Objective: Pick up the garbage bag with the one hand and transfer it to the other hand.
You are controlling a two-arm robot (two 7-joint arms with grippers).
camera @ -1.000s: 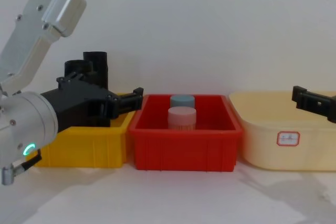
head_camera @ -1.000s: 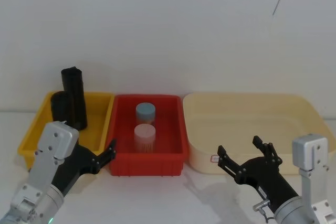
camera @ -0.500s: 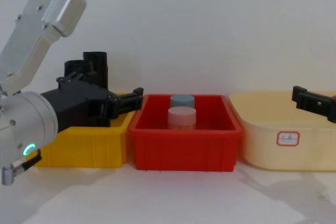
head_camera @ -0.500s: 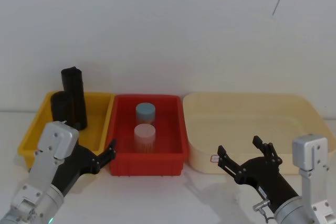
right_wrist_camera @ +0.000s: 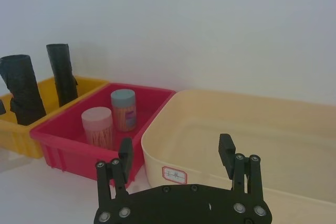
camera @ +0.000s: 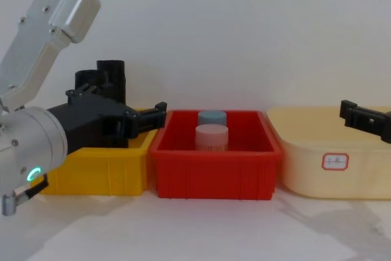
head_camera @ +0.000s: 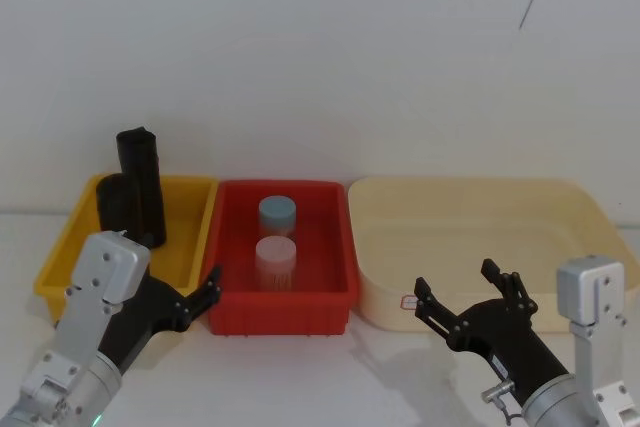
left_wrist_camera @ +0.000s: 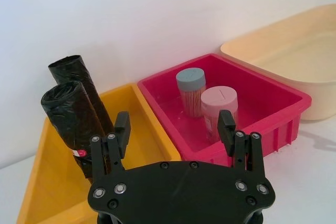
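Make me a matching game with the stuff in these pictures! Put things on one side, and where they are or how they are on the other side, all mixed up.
Things
1. garbage bag
2. pink jar
3. white label
4. left gripper

Places or states
A. in the red bin
B. on the front of the cream tub
C. open, holding nothing
D. standing in the yellow bin

Pairs: 1-D, 2-A, 3-B, 4-C
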